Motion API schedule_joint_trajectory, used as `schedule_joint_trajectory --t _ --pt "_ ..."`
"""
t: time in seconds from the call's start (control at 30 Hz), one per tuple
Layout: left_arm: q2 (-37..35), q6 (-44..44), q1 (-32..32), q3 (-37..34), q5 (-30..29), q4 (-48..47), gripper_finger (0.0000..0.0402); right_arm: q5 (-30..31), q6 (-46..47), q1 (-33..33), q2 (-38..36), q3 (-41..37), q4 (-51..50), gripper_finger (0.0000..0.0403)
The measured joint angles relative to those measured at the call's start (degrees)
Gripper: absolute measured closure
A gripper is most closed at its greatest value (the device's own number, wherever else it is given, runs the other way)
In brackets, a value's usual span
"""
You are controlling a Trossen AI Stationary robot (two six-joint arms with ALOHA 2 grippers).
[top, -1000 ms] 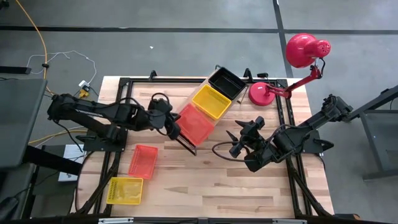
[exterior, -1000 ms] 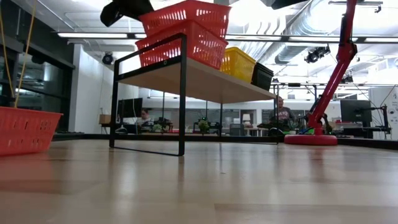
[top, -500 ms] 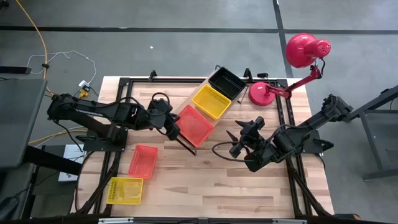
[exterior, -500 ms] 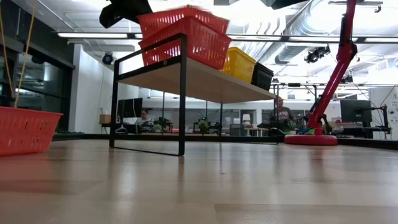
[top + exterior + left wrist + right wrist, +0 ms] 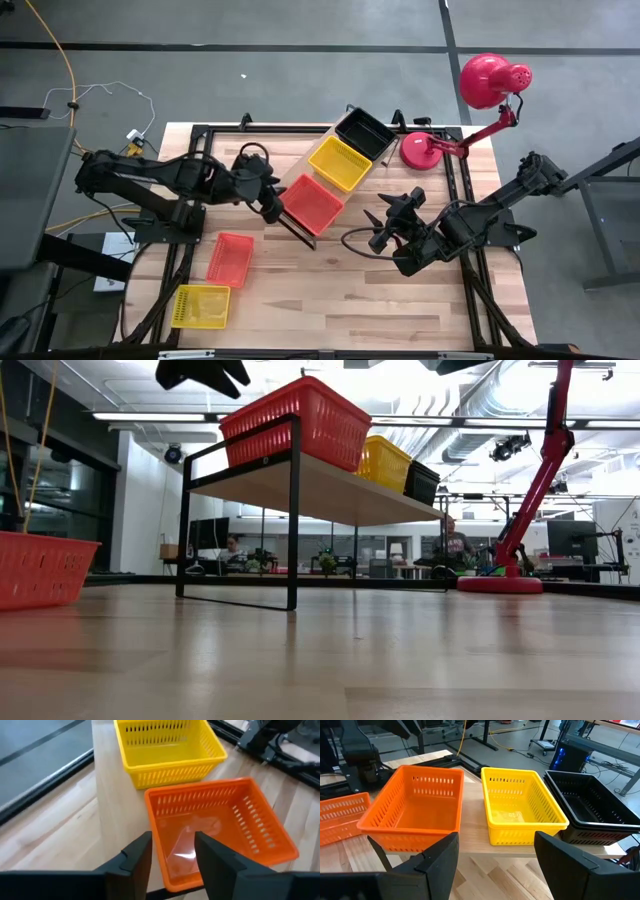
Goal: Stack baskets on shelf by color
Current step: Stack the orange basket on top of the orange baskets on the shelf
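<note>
On the shelf (image 5: pixel 296 181) stand an orange basket (image 5: pixel 312 203), a yellow basket (image 5: pixel 340 163) and a black basket (image 5: pixel 364 132) in a row, each resting on its bottom. My left gripper (image 5: pixel 271 201) hangs open just above and left of the orange basket (image 5: pixel 220 830); in the low view the left gripper (image 5: pixel 200 372) is clear of the orange basket's rim (image 5: pixel 295 420). My right gripper (image 5: pixel 385 228) waits open beside the shelf's near-right side, facing the baskets (image 5: pixel 415 805).
A loose orange basket (image 5: pixel 230 258) and a loose yellow basket (image 5: pixel 201 306) lie on the tabletop at the near left. A red lamp (image 5: pixel 480 100) stands at the far right corner. A black frame (image 5: pixel 200 135) runs along the table's edges.
My left gripper has opened and let go of the orange basket. That basket has sunk from a tilted perch down into the orange basket under it on the shelf. The gripper has then risen and drawn back a little toward the table's left edge.
</note>
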Motion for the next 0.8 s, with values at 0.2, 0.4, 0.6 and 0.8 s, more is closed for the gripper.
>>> schedule_joint_trajectory --t 0.2,0.4,0.6,0.8 --pt "-0.7 6.0 -1.9 1.5 0.8 -3.7 0.0256 -1.0 0.0 0.0 0.0 0.0 0.1 0.0155" --pt "-1.7 6.7 -9.4 -5.2 -3.2 -2.6 0.0267 -1.9 -0.2 0.0 0.0 0.0 -0.6 0.0155" --pt "-3.5 7.6 -19.4 -11.5 -1.1 -2.5 0.0270 -2.1 -0.2 0.0 0.0 0.0 -0.9 0.0155" --pt "-3.6 10.1 -27.8 -14.3 6.3 -8.7 0.0270 -2.1 -0.2 0.0 0.0 0.0 -1.2 0.0155"
